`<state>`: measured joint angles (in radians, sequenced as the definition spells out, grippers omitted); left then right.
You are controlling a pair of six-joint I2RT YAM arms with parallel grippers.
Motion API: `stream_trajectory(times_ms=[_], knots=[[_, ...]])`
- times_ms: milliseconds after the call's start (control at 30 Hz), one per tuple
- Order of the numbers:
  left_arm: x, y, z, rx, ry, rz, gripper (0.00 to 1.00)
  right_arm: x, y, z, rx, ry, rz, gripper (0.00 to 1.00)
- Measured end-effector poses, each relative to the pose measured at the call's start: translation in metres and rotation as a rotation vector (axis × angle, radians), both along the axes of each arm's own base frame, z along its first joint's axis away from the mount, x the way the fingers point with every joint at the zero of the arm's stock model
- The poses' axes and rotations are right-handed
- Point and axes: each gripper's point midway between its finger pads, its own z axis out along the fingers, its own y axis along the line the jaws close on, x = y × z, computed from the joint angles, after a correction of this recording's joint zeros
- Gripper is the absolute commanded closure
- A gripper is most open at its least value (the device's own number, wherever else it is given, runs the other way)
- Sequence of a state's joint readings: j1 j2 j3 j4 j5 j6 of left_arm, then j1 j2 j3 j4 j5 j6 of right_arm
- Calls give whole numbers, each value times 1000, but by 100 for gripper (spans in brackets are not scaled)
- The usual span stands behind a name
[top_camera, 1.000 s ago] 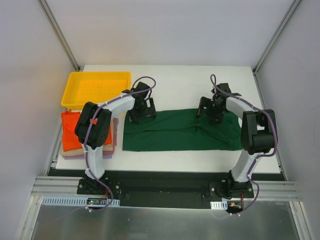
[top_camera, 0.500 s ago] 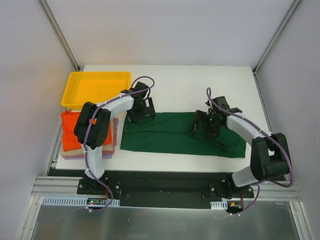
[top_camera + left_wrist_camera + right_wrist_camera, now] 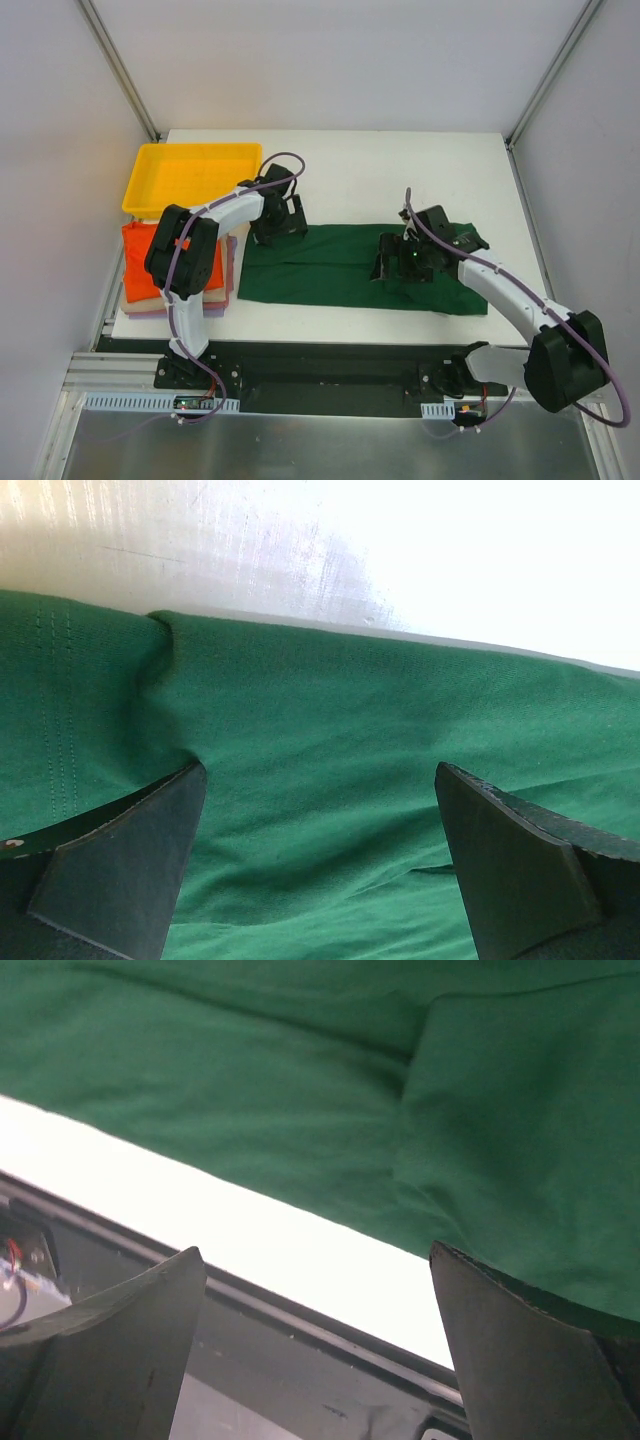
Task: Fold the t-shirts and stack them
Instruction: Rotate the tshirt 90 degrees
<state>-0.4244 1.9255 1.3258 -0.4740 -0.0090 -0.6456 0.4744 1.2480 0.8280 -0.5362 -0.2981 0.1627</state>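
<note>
A dark green t-shirt [image 3: 330,275] lies folded into a long strip across the middle of the white table. At its far left corner my left gripper [image 3: 278,222] hangs open just above the cloth [image 3: 330,740], holding nothing. My right gripper [image 3: 405,262] stands open over the strip's right half, with the green cloth [image 3: 300,1090] and the table's near edge below its fingers. At the table's left edge sits a stack of folded t-shirts [image 3: 135,270], orange on top, beige and pale lilac beneath, partly hidden by the left arm.
A yellow plastic tray [image 3: 150,190] stands at the back left, just behind the stack. The black rail [image 3: 300,1330] along the table's near edge shows under my right gripper. Grey walls close in the table on both sides.
My right arm has swung toward the near edge and leftward over the green t-shirt, whose right end has shifted toward the front. The left gripper has barely moved. Both stay open.
</note>
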Motion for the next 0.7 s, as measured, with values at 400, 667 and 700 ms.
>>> stream_trajectory(times_ms=[400, 667, 700], knots=[[-9, 5, 0, -3, -6, 0, 1, 46, -85, -51, -159, 210, -469, 4], [-48, 9, -1, -18, 14, 13, 1, 121, -100, -65, -159, 369, -536, 4], [-59, 7, -1, -21, 19, 6, 1, 141, -99, -64, -155, 369, -527, 4]])
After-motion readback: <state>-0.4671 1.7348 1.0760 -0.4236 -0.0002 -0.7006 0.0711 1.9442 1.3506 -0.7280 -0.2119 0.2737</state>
